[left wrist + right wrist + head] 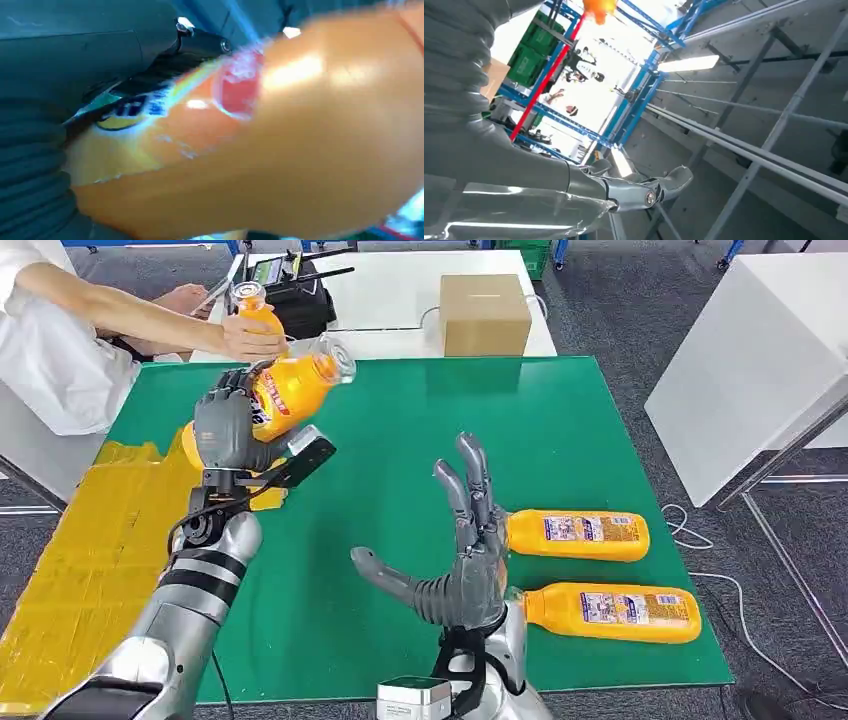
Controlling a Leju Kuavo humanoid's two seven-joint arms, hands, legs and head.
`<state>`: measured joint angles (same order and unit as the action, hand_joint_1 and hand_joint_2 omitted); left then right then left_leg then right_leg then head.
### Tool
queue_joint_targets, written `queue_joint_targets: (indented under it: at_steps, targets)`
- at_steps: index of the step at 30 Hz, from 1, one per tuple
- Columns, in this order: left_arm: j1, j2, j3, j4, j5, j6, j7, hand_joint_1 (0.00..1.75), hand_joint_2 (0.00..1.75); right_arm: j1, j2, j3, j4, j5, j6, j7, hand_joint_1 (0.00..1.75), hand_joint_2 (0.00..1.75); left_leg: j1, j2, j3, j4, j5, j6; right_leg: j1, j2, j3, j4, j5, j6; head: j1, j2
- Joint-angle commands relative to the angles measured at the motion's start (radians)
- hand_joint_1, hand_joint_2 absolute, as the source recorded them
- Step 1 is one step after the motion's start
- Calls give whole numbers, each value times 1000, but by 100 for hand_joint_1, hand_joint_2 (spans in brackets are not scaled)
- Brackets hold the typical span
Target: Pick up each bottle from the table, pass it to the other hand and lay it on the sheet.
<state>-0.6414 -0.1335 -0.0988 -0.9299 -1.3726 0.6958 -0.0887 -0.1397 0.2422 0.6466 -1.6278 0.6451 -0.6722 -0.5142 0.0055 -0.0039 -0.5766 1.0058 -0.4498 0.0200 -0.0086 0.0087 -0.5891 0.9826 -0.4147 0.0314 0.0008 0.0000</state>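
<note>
the left hand (228,425) is raised, fingers grasping an orange bottle (292,388) tilted over the green worktop (560,440); the right hand (462,560) is upright, fingers released.

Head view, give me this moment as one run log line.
left hand: holds orange bottle raised | right hand: open | two bottles lie on table

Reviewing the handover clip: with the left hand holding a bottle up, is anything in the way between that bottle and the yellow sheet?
Nothing visible blocks it. The left hand holds the bottle well above the yellow sheet, whose near part lies bare. A person's hand holding another bottle is close behind, not in between.
</note>
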Motion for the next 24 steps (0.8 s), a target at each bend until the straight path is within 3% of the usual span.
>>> queue_joint_targets:
  at_steps: [1, 3, 11, 13, 23, 24]
  targets:
    - [-209, 171, -127, 547, -198, -59, 252, 175, 175, -38, -145, -68, -37, -19, 33, 32, 0, 175, 1, 0, 5, -1, 0, 0, 1, -1, 5, -2, 0, -1, 0, 0]
    - [-204, 184, -116, 559, -195, -40, 232, 175, 175, -38, -156, -85, -37, -36, 46, 17, 0, 175, 1, 2, 6, -2, -1, 0, 1, 1, 6, -2, 0, -1, 0, 0]
    - [-156, 252, -98, 635, -197, -197, 190, 175, 175, -66, -219, -211, 27, -88, 133, 28, 0, 175, 1, 5, 6, -1, -1, 0, 1, 4, 4, -2, 0, 0, 0, 0]
    - [-145, 276, -158, 664, -198, -252, 209, 175, 175, -80, -215, -255, 69, -96, 145, 12, 0, 175, 0, 5, 6, -2, -1, 0, 0, 4, 5, -2, 0, 0, 0, 0]
    - [-130, 280, -115, 672, -171, -276, 212, 175, 175, -127, -216, -283, 132, -87, 171, 33, 0, 175, 1, 2, 4, 0, -1, -1, 1, 1, 5, -1, -1, -1, 0, 0]
    - [-121, 278, -94, 670, -154, -262, 199, 51, 175, -136, -221, -292, 145, -80, 173, 42, 0, 175, 1, 2, 4, 0, -1, -1, 1, 2, 4, -1, 0, 0, 0, 0]
